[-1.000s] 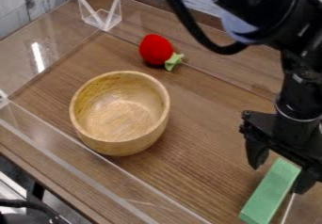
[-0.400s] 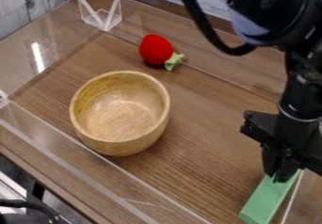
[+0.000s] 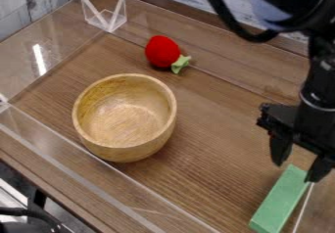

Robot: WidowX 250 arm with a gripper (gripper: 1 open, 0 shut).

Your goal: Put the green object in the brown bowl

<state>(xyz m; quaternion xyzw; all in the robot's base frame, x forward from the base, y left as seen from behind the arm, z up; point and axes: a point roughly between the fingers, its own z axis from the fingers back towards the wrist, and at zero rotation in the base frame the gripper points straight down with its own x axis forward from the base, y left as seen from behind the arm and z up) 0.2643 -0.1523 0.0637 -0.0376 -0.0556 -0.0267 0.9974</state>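
- the gripper point(image 3: 299, 161) points straight down with its two dark fingers spread apart and nothing between them.
- the green object point(image 3: 284, 199) lies flat on the wooden table point(image 3: 210, 119) just below and in front of the fingertips, its upper end close under them; whether they touch it cannot be told.
- the brown bowl point(image 3: 124, 116) sits well off to the tool's left side in the picture, and it is empty.
- judged from this, the task is barely begun: grasping, lifting, carrying to the bowl and releasing all remain.
- the red strawberry toy point(image 3: 164, 52) sits beyond the bowl, far from the tool, and plays no part.
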